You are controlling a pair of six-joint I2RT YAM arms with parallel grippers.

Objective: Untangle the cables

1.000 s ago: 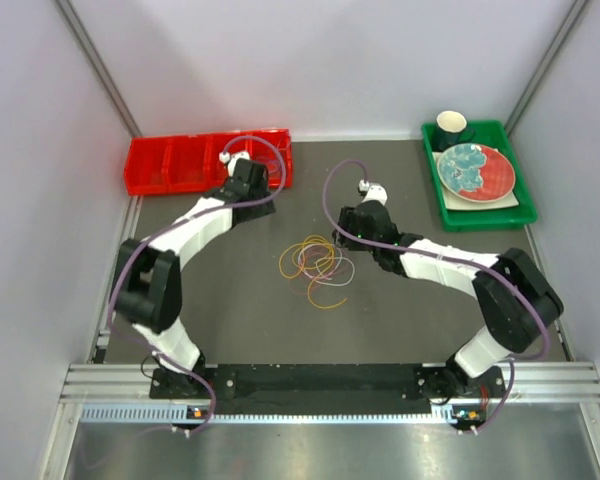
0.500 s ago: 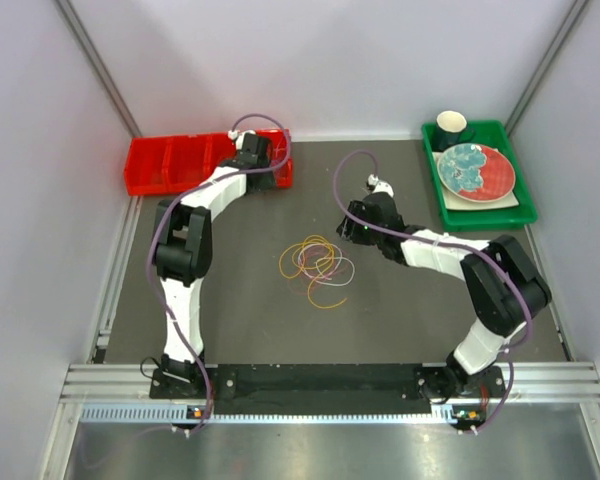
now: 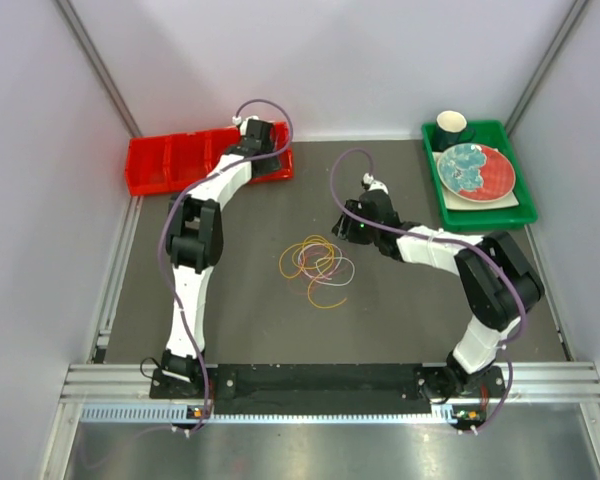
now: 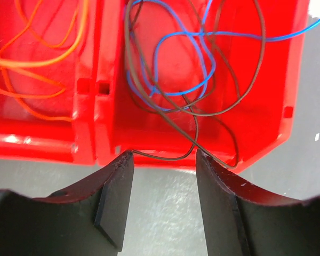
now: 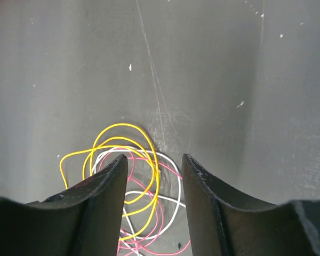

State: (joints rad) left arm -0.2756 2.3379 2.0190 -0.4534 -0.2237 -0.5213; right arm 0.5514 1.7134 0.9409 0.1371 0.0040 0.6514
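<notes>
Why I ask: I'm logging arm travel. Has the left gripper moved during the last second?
Yes. In the top view, the left gripper went from the near edge of the red bin farther up the picture, and is now over its right end.

The top view is bright and evenly lit from above: shadows on the dark table [image 3: 250,320] are faint and soft, the walls [image 3: 330,60] read pale lilac, and the metal sheet [image 3: 330,445] at the near edge carries a dull sheen. In the left wrist view the red bin [image 4: 42,149] is strongly saturated, with small white glare spots on its rim, and the left gripper [image 4: 164,156] looks dark and slightly soft. The right wrist view is dimmer. The table there shows a hazy sheen, the cables [image 5: 141,160] are sharp, and the right gripper [image 5: 154,157] is nearly black.
</notes>
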